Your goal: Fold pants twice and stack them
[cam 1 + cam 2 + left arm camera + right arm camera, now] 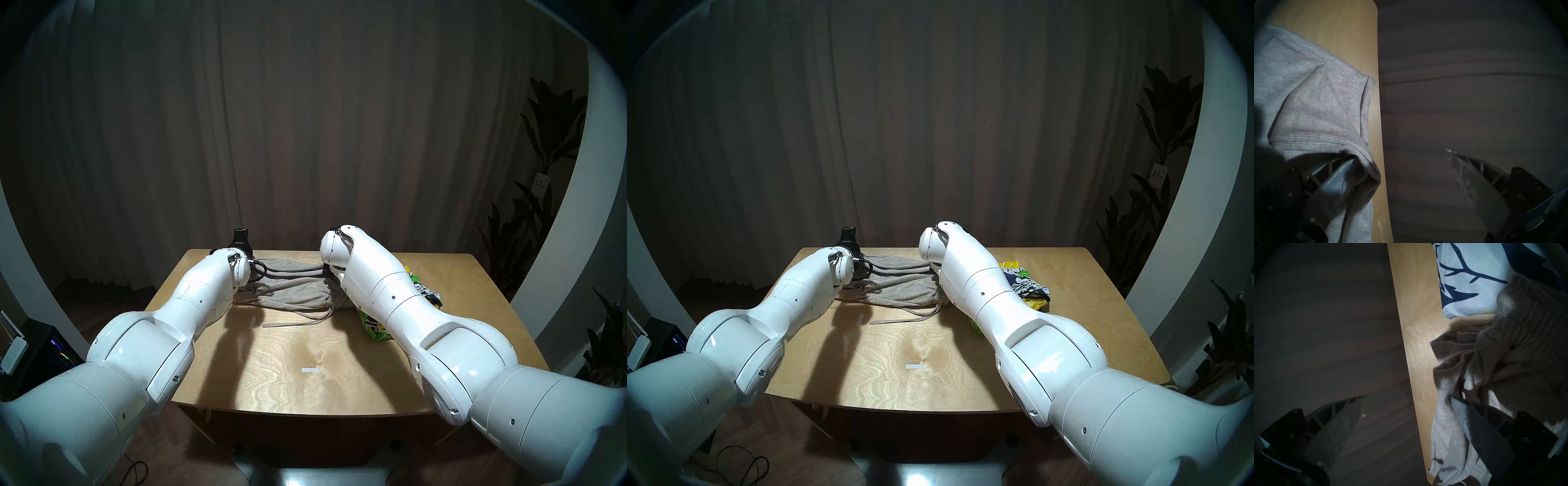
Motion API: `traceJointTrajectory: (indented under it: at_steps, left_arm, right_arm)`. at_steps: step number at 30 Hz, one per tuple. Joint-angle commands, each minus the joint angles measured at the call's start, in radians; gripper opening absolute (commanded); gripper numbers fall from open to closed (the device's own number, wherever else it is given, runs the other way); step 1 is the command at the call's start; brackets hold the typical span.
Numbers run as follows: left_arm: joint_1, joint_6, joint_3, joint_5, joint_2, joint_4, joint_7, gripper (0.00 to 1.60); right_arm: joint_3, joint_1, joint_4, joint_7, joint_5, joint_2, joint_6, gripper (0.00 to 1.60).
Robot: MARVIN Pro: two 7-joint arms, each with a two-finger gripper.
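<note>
left gripper (pixel 1400 171) spread wide, nothing pinched; one finger (pixel 1342 176) lies against a grey hem at the far table edge, the other hangs past the edge. right gripper (pixel 1407 414) likewise spread and empty, one finger (pixel 1483 426) resting on grey cloth, the other off the edge.

table (pixel 305 366): near half bare apart from two small tape marks.

grey pants (pixel 291 292): lying across the far half between the two arms, layered over themselves in a long band, gathered waist end toward the right arm, drawstrings trailing toward the near side. reads as one fold down and just let go (judgement from open jaws sitting at the band's two far corners). layers look uneven, hem corner rucked at the left.

shorts (pixel 1027 281): floral, bunched in a heap just right of the pants, partly hidden by the right arm; not folded.

left to do, as far as can be judged: second fold of the pants, both folds of the shorts, then stacking.
</note>
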Motion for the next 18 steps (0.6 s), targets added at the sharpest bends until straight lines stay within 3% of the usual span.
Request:
traceJointTrajectory:
  at_steps: [1, 18]
  left_arm:
    - [-0.099, 0.007, 0.007, 0.019, -0.008, 0.017, -0.008, 1.60]
    - [-0.144, 0.036, 0.044, 0.051, -0.026, 0.112, -0.022, 1.60]
  right_arm:
    - [0.009, 0.053, 0.010, 0.031, 0.001, -0.013, 0.015, 1.60]
    - [0.027, 0.093, 0.080, 0.082, 0.023, -0.022, 0.056, 1.60]
